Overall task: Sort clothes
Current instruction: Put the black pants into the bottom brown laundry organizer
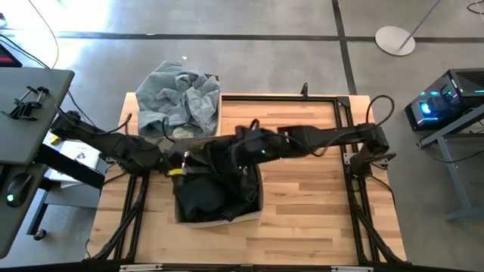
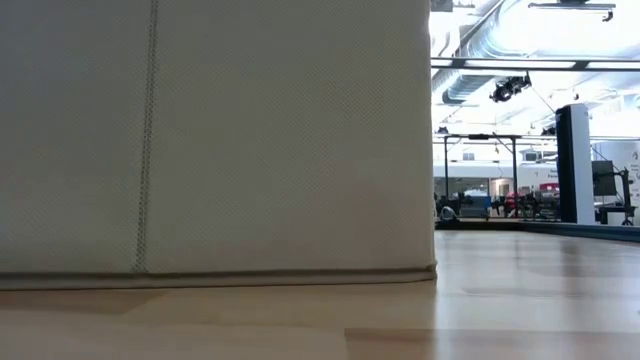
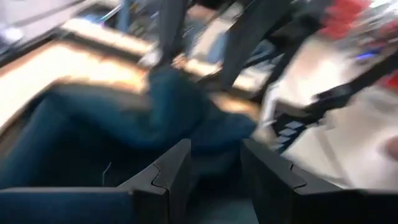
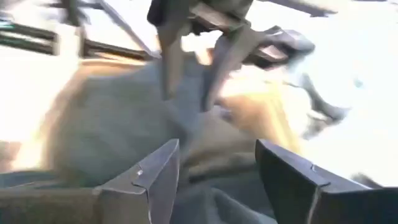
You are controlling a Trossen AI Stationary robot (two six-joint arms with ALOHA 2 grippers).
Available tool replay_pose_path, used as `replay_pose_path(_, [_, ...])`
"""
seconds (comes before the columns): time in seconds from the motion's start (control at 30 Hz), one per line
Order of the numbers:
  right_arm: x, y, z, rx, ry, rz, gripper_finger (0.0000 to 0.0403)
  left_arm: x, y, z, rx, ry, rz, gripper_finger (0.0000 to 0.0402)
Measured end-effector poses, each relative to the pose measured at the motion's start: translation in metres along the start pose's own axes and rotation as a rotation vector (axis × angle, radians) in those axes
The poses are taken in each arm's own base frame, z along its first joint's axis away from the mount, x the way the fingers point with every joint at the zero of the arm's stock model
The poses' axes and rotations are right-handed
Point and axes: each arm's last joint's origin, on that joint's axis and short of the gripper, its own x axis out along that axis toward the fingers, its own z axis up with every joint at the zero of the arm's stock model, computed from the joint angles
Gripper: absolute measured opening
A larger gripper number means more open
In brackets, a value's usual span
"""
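Far bin: a heap of pale denim clothes [image 1: 178,98] spills over the bin at the table's [image 1: 310,219] back left corner, so one pile looks sorted.
Near bin: the square bin [image 1: 255,214] toward the front holds dark clothes [image 1: 212,185], black and dark denim, piled up to its rim.
Bare table: no loose garment shows on the wood in the high view, so by my reading the sort is in its closing stretch.
What's left: I'd judge only the piece at the grippers has to settle into the near bin; whether more lies hidden under the arms, I cannot tell.
Left gripper [image 1: 172,162]: it hangs over the near bin's left edge, and in its wrist view the fingers [image 3: 171,180] stand a narrow way apart with dark blue denim [image 3: 143,118] lying just ahead of them; whether they pinch a fold, I cannot tell.
Right gripper [image 1: 246,145]: it reaches in from the right over the bin's far edge, fingers [image 4: 158,174] spread with a clear gap and nothing between them.
Cloth and right gripper: grey-blue fabric [image 4: 211,208] lies just below and beyond its tips, apart from them.
Two grippers: close together over the same bin, with the other arm's gripper [image 4: 205,50] showing just ahead in the right wrist view.
Low view: the pale bin wall [image 2: 215,140] fills most of it, so no help on the clothes.
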Motion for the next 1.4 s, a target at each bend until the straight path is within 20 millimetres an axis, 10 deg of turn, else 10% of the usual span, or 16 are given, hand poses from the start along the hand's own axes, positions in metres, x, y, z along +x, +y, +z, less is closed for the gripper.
replay_pose_path(0.23, [0.039, -0.009, -0.060, 0.151, 0.189, -0.367, 0.0177, 0.018, 0.014, -0.030, -0.043, 0.199, 0.279, 0.0131])
replay_pose_path(0.47, [0.105, -0.013, -0.131, 0.369, 0.148, -0.147, 0.0140, 0.025, 0.019, -0.035, -0.095, 0.239, 0.312, 0.0131])
replay_pose_path(0.77, [0.131, -0.005, -0.137, 0.294, 0.163, -0.175, 0.0124, 0.022, 0.034, -0.050, -0.137, 0.400, 0.452, 0.0131])
replay_pose_path(1.17, [0.041, 0.005, -0.045, 0.068, -0.064, -0.219, 0.0123, 0.004, 0.049, -0.070, -0.018, 0.520, 0.696, 0.0131])
replay_pose_path(1.4, [-0.021, 0.019, -0.029, 0.135, -0.081, -0.095, 0.0123, -0.047, 0.043, -0.034, 0.059, 0.676, 0.658, 0.0131])
